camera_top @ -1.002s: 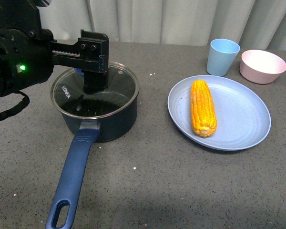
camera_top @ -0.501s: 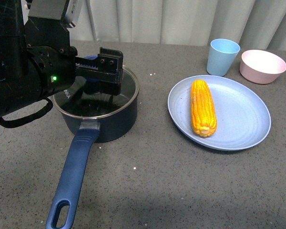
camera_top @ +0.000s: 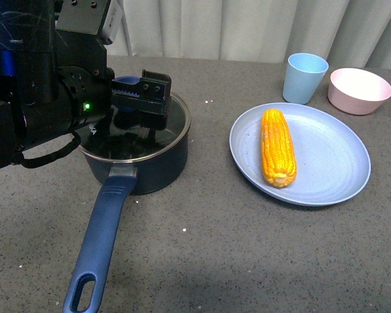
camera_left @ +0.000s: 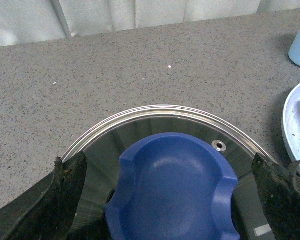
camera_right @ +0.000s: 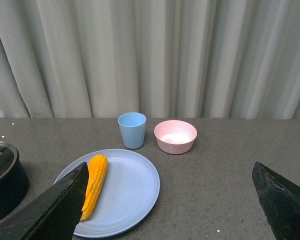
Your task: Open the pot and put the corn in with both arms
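Contact undetermined: lid knob (camera_left: 172, 195) is straddled by spread left gripper (camera_left: 169, 157). Much of pot (camera_top: 158, 166) is hidden behind it. Right gripper (camera_right: 170, 170) is likewise spread.

We see our left arm (camera_top: 39, 91) bulky and black (its casing scuffed), a green light (camera_top: 86, 106) at 3 o'clock, a black cable (camera_top: 49, 155) looping at 6, and a toothed rack (camera_top: 127, 93) beyond.

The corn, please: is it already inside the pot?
No, the corn lies on the blue plate, apart from the lidded pot.
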Controlling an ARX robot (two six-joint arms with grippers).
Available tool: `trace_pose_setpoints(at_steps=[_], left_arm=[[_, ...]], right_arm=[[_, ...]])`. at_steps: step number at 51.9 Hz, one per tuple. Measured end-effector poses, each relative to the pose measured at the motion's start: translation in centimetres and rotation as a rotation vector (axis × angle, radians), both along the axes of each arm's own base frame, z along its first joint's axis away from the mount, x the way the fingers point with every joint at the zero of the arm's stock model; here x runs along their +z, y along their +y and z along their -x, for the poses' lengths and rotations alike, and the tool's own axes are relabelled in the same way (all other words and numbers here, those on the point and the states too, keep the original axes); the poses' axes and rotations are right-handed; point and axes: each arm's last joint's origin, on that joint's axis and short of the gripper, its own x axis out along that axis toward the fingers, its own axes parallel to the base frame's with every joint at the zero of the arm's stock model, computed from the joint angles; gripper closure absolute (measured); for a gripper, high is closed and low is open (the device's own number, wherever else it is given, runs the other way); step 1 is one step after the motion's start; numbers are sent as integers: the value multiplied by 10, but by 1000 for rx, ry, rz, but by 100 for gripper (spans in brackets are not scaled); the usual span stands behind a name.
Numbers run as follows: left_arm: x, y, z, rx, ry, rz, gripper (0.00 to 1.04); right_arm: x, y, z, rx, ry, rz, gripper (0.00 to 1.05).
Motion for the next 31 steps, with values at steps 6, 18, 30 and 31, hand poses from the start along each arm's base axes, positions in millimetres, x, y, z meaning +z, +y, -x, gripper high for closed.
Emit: trace_pose_setpoints(at_steps=[6,18,30,31], left_arm=[[-1,0,0,0,6,-2,6],[-2,2,-2,7,12,-5,41],[3,3,0,5,7,-3,45],[4,3,0,5,5,-2,45]], right_arm=[[0,0,0,0,0,0,9],[0,0,0,0,0,0,9],[0,0,0,0,0,0,9],[0,0,0,0,0,0,9]])
